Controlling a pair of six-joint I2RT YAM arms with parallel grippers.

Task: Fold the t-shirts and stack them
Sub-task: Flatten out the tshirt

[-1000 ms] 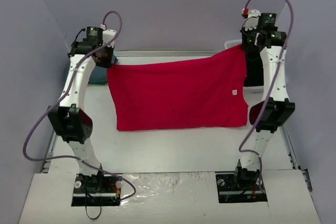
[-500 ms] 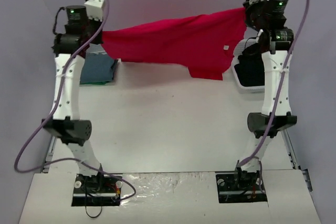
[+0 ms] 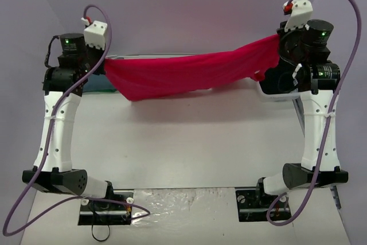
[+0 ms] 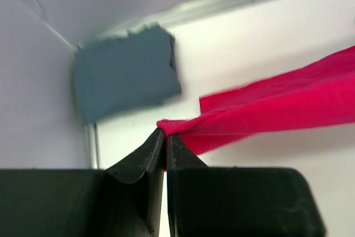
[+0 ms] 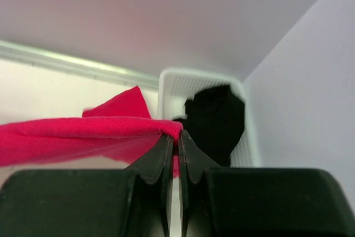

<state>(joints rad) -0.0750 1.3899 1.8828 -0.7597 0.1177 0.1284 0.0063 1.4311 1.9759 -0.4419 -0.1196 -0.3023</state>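
- Both arms have swung wider since a second ago, drawing the red t-shirt [image 3: 183,73] from a hanging sheet into a bunched, sagging band.
- Left tool [image 4: 165,134] and right tool [image 5: 178,134] each pinch a soft cloth end, jaws nearly meeting.
- Folded blue-grey t-shirt [image 4: 125,73] lies far left; the crumpled black t-shirt [image 5: 216,117] sits in the white basket [image 5: 194,74] far right.
- Smooth white counter [image 3: 183,147] shows below the band.

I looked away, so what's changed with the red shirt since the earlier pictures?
The red shirt, earlier spread wide and flat, is now pulled into a narrow sagging band as both arms moved apart. The left end effector and right end effector stay shut on its ends; grey shirt and black shirt in basket unmoved.
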